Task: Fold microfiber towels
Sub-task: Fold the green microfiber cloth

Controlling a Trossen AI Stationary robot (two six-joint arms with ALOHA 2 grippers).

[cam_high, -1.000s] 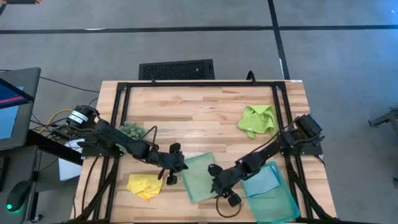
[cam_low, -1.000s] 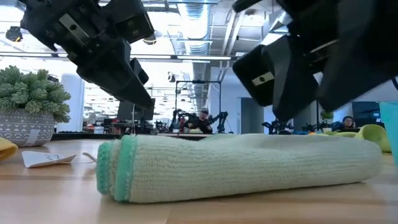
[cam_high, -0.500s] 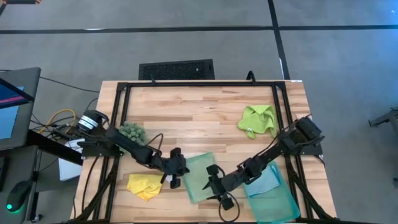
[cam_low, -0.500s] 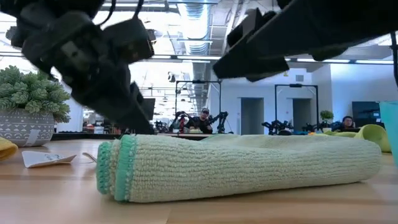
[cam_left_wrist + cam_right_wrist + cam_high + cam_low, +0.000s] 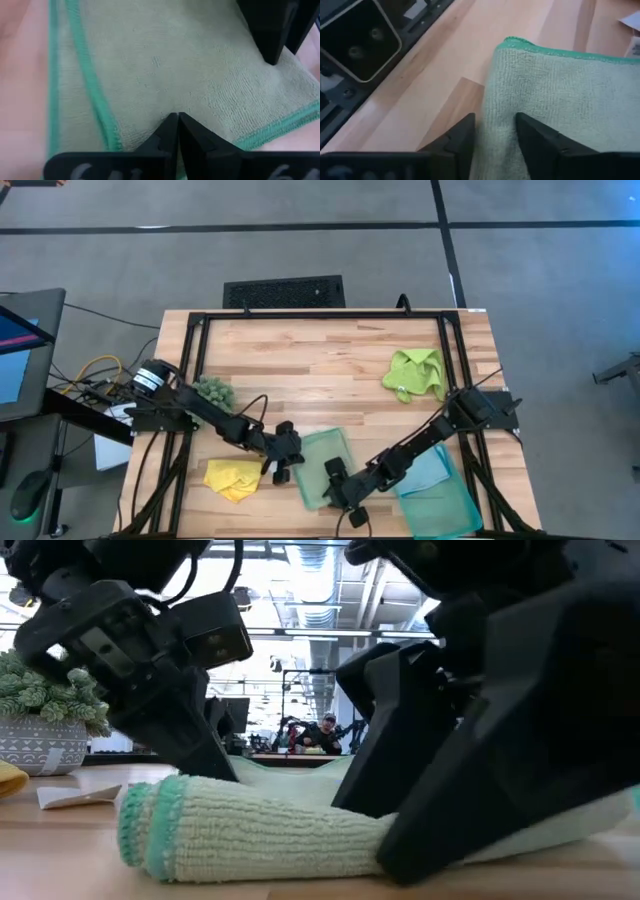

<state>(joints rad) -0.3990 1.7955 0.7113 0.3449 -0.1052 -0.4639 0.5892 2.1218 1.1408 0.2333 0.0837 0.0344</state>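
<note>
The pale sage green towel [image 5: 322, 460], folded double with a teal hem, lies flat near the table's front edge. My left gripper [image 5: 284, 468] is shut at its left side. My right gripper [image 5: 336, 485] is closing on its near edge. The yellow towel [image 5: 232, 478] lies crumpled at the near left. The lime green towel [image 5: 413, 372] lies bunched at the far right. The light blue towel [image 5: 425, 470] lies in the teal tray [image 5: 445, 505]. My left gripper presses its shut fingertips [image 5: 177, 122] down on the towel's top face [image 5: 175, 102], close to the hemmed far-left corner. It comes slanting down from the table's left. Whether a layer is caught between the fingers, I cannot tell. The towel lies on the table. My right gripper is closing its two fingers on the towel's rounded near fold [image 5: 497, 120], toward the fold's right end. It comes slanting down from the table's right. The fold is squashed under the fingers [image 5: 420, 810], and the rest of the towel rests on the table.
A fuzzy green plant in a grey pot [image 5: 212, 390] stands at the left, with a white paper scrap [image 5: 70, 796] on the table near it. The black frame rails [image 5: 190, 360] run along the table's edges. Bare wood lies at the far middle [image 5: 320, 360].
Both grippers have come down onto the sage towel. My right gripper has also moved toward the table's left and near edge. The towel's near fold is now flattened under it, and the fold's left end has slid a little toward the left.
</note>
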